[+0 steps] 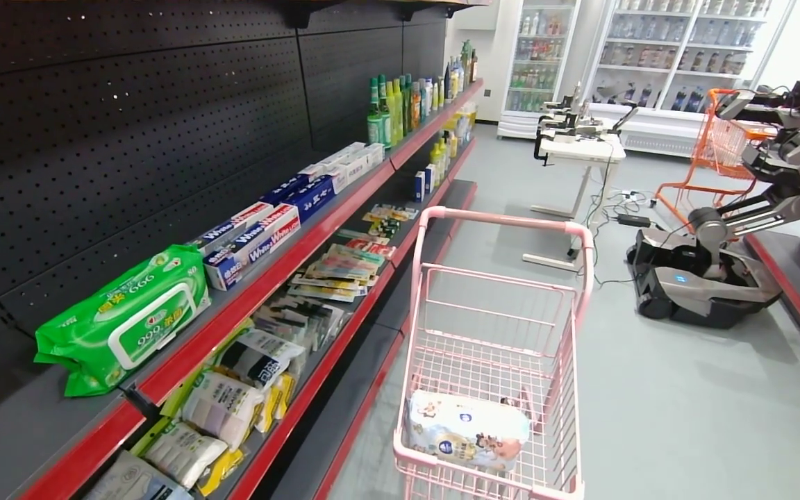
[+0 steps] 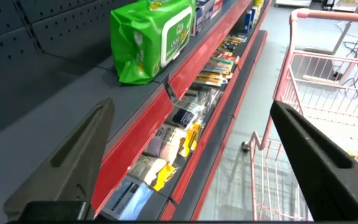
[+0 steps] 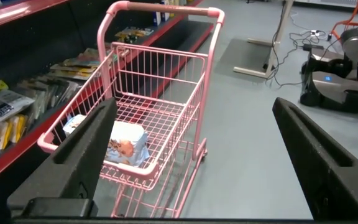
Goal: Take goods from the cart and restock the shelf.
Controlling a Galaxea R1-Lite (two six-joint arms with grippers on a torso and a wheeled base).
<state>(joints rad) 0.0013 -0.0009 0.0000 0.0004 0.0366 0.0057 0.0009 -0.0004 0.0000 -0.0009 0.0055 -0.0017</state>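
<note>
My left gripper (image 2: 191, 104) hung released, its two dark fingers (image 2: 73, 162) spread wide with nothing between them, and the arm was held out low along the shelf (image 1: 25, 417), pointing down the aisle. One finger sat above the grey top board and the other above the aisle side, so the red front edge of that board ran through the gap beneath me. Ahead of this gripper, well apart from the fingertips, the green pack of wipes (image 2: 151, 37) lay flat on the top board, and farther on past it sat the toothpaste boxes (image 1: 254, 239). Below the gripper, on the lower board, were small packets (image 2: 166, 140) lying in a row. My right gripper (image 3: 192, 102) was likewise released and empty, fingers splayed wide, the arm angled forward and down above the grey floor (image 1: 685, 417). The pink cart (image 3: 160, 7) stood ahead of it and toward the shelf side, apart from both fingers, its handle at the far end from me. The white pack (image 3: 126, 143) lay in the bottom of the cart basket, at the end nearest this gripper. Farther off beyond the right gripper, another robot (image 1: 705, 271) stood on the floor.
</note>
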